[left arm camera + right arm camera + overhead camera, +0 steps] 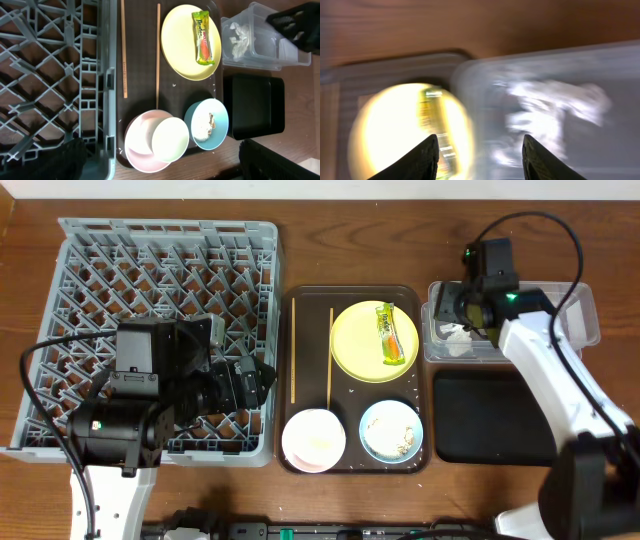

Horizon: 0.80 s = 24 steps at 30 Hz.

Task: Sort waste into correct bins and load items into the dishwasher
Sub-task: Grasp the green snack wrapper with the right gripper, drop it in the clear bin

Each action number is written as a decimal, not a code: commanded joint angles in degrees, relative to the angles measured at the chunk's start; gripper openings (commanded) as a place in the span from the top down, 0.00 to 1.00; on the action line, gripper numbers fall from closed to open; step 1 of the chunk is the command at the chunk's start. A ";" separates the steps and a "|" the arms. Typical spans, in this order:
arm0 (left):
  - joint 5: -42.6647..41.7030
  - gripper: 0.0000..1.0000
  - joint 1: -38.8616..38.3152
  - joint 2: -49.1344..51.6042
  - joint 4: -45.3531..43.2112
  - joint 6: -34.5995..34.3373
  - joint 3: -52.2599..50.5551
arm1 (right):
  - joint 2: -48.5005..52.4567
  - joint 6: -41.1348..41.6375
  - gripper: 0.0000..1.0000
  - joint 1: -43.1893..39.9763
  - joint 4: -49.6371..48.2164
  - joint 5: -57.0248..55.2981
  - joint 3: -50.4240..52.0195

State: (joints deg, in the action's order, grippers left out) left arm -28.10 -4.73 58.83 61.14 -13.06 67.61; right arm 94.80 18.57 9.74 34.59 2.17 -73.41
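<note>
Biggest: the grey dish rack (pixel 120 270), taking up the L side of the table. The L gripper (pixel 257 378) hangs over the rack's edge nearest the brown serving tray (pixel 310 350). In the L wrist view its fingers (pixel 67 160) sit at the bottom corners of the pic, spread wide. Nothing is btwn them and they touch nothing.

The brown serving tray is mid-table, just beside the rack. To its R is the black tray (pixel 495 415), w/ the clear tub (pixel 585 320) right behind it; touching or not, can't tell. The R gripper (pixel 482 160) is over the tub's end nearest the brown tray, pointing down. The R wrist view is badly blurred, but the two fingertips (pixel 426 155) stand clearly apart w/ nothing pinched. Whether they touch the tub, can't tell.

On the brown tray:
- The yellow plate (pixel 360 345) is at the far R corner.
- The white bowl (pixel 142 142), w/ a pinkish tint, is at the near L.
- The light-blue bowl (pixel 220 115) is at the near R, just beside the white bowl.
- The small white cup (pixel 171 139) sits in the white bowl, on the side twd the blue one.
- The two chopsticks (pixel 293 350) lie parallel and apart. One is along the rack-side rim, the other beside the plate.

The green-and-yellow wrapper (pixel 390 335) lies flat on the plate, off-centre twd the tub. The crumpled paper (pixel 458 338) is in the tub, at the end under the R gripper. The rice crumbs (pixel 202 131) are mostly in the blue bowl, w/ a few specks loose on the brown tray nr the bowls.
</note>
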 commanded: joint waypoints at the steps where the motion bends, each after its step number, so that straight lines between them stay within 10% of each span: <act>1: 0.70 0.02 -0.22 0.00 0.11 1.20 1.62 | -5.31 -4.96 0.50 5.18 -0.66 12.11 -1.57; 15: 0.70 0.02 -0.22 0.00 0.11 1.18 1.62 | 15.76 4.35 0.41 18.01 -6.08 -16.31 -0.24; 17: 0.70 0.02 -0.22 0.00 0.11 1.18 1.62 | 19.15 4.42 0.48 17.66 -7.69 -16.17 -0.24; 20: 0.70 0.02 -0.22 0.00 0.11 1.18 1.62 | 20.22 4.70 0.93 17.40 -7.82 -13.77 -0.26; 24: 0.70 0.02 -0.22 0.00 0.11 1.20 1.62 | 16.13 4.55 0.99 17.20 -5.86 -10.93 -0.83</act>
State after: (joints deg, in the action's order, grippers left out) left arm -28.08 -4.73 58.83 61.14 -13.04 67.61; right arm 114.76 22.41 27.38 27.86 -10.35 -73.54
